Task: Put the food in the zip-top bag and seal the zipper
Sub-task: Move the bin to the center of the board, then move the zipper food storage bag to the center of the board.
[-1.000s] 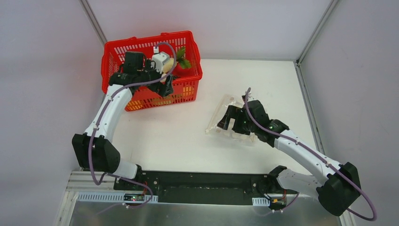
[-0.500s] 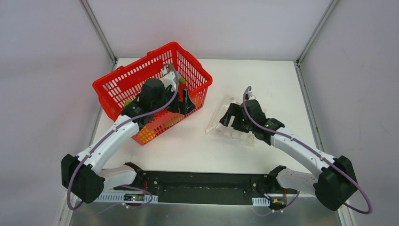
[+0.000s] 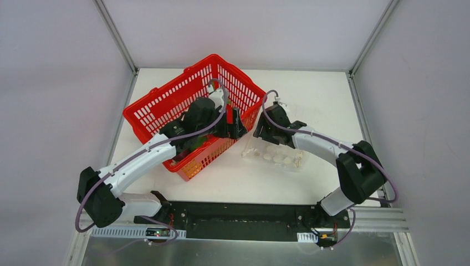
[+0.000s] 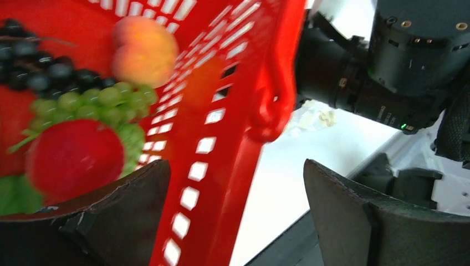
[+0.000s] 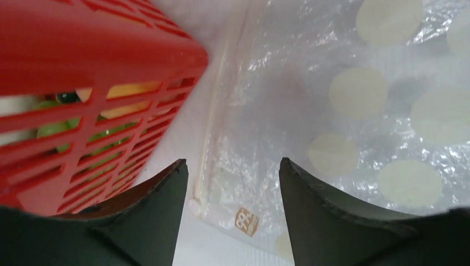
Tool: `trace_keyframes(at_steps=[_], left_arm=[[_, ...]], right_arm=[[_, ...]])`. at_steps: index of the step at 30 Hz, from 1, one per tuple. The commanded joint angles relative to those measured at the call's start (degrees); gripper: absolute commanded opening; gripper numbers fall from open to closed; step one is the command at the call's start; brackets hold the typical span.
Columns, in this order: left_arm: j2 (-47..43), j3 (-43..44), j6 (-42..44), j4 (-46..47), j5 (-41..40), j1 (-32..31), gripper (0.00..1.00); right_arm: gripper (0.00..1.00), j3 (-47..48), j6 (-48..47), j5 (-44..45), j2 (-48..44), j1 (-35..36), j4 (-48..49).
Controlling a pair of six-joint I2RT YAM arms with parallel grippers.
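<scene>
The food lies in the red basket [image 3: 166, 102]: a peach [image 4: 145, 50], green grapes [image 4: 94, 102], dark grapes [image 4: 39, 72] and a round red fruit [image 4: 75, 160]. My left gripper [image 3: 233, 123] stands open astride the basket's right wall [image 4: 271, 83], one finger inside and one outside. The clear dotted zip-top bag [image 3: 277, 155] lies flat on the table just right of the basket. My right gripper [image 3: 260, 130] hangs open over the bag's left corner [image 5: 343, 94]. The zipper [image 5: 213, 122] runs between its fingers and ends there.
The basket's corner [image 5: 83, 44] sits almost against the bag's zipper edge. The right arm's wrist [image 4: 410, 55] is close beside my left gripper. White table [image 3: 310, 94] shows behind the bag. Grey walls enclose the table; a black rail [image 3: 238, 219] runs along the near edge.
The basket has swung and slid right toward the bag with my left gripper astride its wall. My right gripper moved up-left to the bag's zipper corner, its jaws narrower.
</scene>
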Motion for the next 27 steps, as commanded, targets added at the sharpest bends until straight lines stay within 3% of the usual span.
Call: trace_keyframes(at_steps=[1,5,9,15,17,21,24,27], left_arm=[[-7.84,1.42,0.78,-8.17,-15.83,-0.30,0.94],[-15.03,0.53,2.72,-13.04,-24.40,0.03,0.97],[-21.68,-1.81,3.54,-14.07,-25.26,0.03,0.99],[-27.21,-3.07,4.73,-17.63,-22.94,0.03,0.99],[-28.57,-3.71,4.83,-18.17,-22.63,0.03,0.99],[-30.52,-4.95,4.84,-18.40,-21.71,0.03,0.99],[-31.60,-5.34,4.84,-18.88,-21.37,0.03,0.99],[-32.91,-5.63,4.67,-18.47,-21.27,0.03,0.99]], right_arm=[[0.60,2.83,-1.06,4.77,4.53,-0.05,4.12],[0.61,1.43,-4.11,4.80,7.76,0.51,7.10],[0.60,-1.73,-8.22,2.04,8.19,0.65,8.00],[0.61,-13.16,-17.22,-3.53,-5.49,-0.04,5.69],[0.60,-14.77,-19.85,-11.26,-10.70,-1.17,3.64],[0.54,-12.78,-19.98,-6.10,-15.12,-1.92,-4.48],[0.68,-9.82,-16.87,-8.06,-14.78,-1.57,-4.02],[0.68,-6.80,-9.96,-2.19,-11.41,-0.34,-3.33]])
